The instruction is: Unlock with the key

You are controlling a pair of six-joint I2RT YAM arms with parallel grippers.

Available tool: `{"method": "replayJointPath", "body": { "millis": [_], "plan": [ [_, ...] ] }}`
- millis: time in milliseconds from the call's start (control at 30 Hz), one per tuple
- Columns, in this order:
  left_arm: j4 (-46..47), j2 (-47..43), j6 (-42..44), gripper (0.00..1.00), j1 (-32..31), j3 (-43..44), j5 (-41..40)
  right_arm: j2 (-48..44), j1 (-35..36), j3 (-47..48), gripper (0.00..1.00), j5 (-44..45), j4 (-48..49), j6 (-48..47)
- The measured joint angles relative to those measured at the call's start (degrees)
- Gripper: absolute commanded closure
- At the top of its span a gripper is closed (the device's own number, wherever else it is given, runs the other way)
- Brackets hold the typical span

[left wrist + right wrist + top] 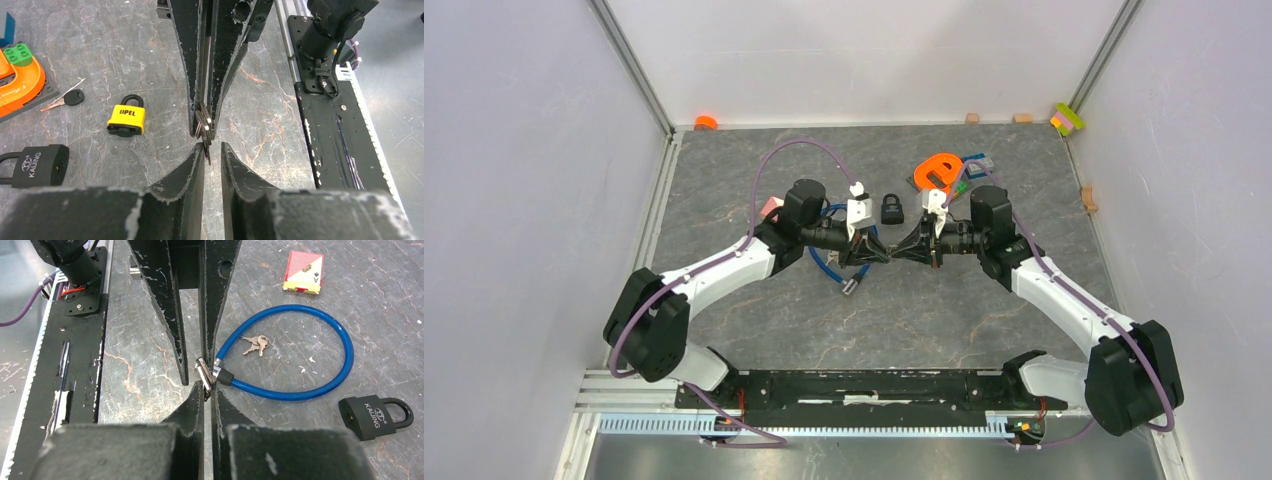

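You have the key point(205, 377) over the middle of the table point(924, 310), pinched flat between the closed fingers of the right gripper point(207, 391). The left gripper point(213, 150) stands tip to tip against it, its jaws a little apart and holding nothing. I judge the key light, stiff, thin and slippery, so grip it by its flat head and leave the blade free. The stone-patterned table looks hard and smooth, so the black padlock point(37, 165) may slide when pushed, and the yellow padlock point(126, 120), the blue cable lock point(290, 352) and the white walls point(514, 150) leave only modest room.
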Motion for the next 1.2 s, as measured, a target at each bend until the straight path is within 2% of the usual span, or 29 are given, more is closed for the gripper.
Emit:
{"method": "replayJointPath", "body": {
  "millis": [233, 667, 933, 1000, 1200],
  "plan": [
    [-0.2, 0.0, 0.4, 0.98, 0.0, 0.0, -0.2, 0.0, 0.1, -0.2, 1.00, -0.1, 0.1, 0.2],
    [-0.6, 0.0, 0.9, 0.98, 0.0, 0.0, -0.6, -0.5, 0.2, -0.3, 1.00, 0.7, -1.3, -2.4],
    [-2.0, 0.0, 2.1, 0.98, -0.1, 0.0, -1.2, 0.6, 0.6, 2.6, 0.99, 1.2, -8.5, -8.1],
    [-2.4, 0.0, 2.1, 0.98, -0.3, 0.0, -1.8, 0.6, 0.7, 2.7, 0.95, 1.7, -9.2, -8.9],
    [-7.2, 0.0, 3.7, 0.98, -0.5, 1.7, -5.0, 0.9, 0.9, 4.3, 0.56, 4.8, -13.6, -11.9]
  ]
}}
